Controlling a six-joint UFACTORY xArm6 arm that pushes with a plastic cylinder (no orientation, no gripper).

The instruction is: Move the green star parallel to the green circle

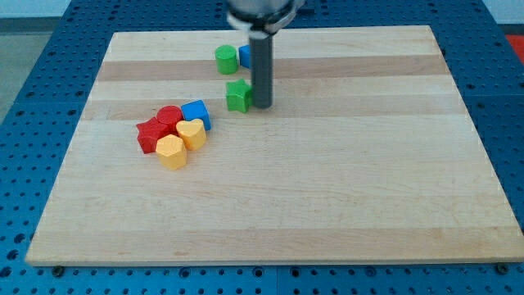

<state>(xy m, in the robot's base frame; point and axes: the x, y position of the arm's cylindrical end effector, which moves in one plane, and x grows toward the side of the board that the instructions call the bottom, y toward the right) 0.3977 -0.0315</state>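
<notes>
My tip (262,104) rests on the counter (344,188) just beside the green star (238,96), on the star's right in the view, touching it or nearly so; there is no pincer on this arm, only the bare rod, so nothing opens or closes and nothing is gripped. Toward the view's top from my tip sits the green circle (226,59), a little left of the rod, and right beside it a blue block (245,56) is half hidden behind the rod, so its shape cannot be told. Further out, to the view's left and slightly below my tip, lies a tight cluster: a second blue block (196,112), a red cylinder (169,117), a red star (150,135), a yellow heart (192,133) and a yellow hexagon (171,152), all well apart from the green star. As for progress, the star lies below the circle and a touch to its right, so I judge the two are close but not yet level in a row; a sideways or upward push seems left to do, and with my tip on the star's right, a leftward shove looks the ready move. The star is squat with no clear long axis, and its points are too small to say which way they face.
</notes>
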